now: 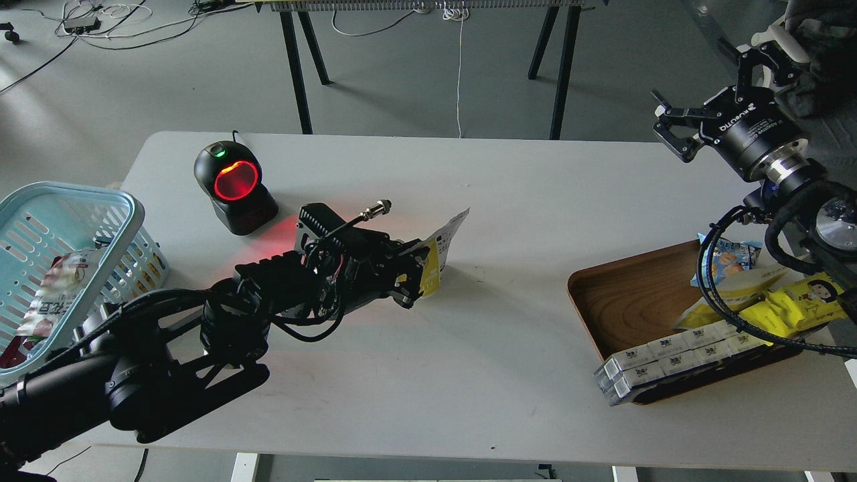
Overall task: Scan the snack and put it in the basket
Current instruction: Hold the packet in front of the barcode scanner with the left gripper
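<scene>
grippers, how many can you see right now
2. The left black two-finger gripper is at mid-table, at the yellow and white stand-up snack pouch. The right black two-finger gripper is raised above the table's far right corner, open.

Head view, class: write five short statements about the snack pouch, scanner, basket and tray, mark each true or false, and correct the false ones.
1. The snack stands on the table, right of the scanner. True.
2. The scanner window glows red. True.
3. The basket is empty. False: a packet lies inside it.
4. The right gripper holds the snack. False: it hangs open above the table's right end; the left gripper is at the snack.
5. The wooden tray sits at the table's left. False: right side.
</scene>
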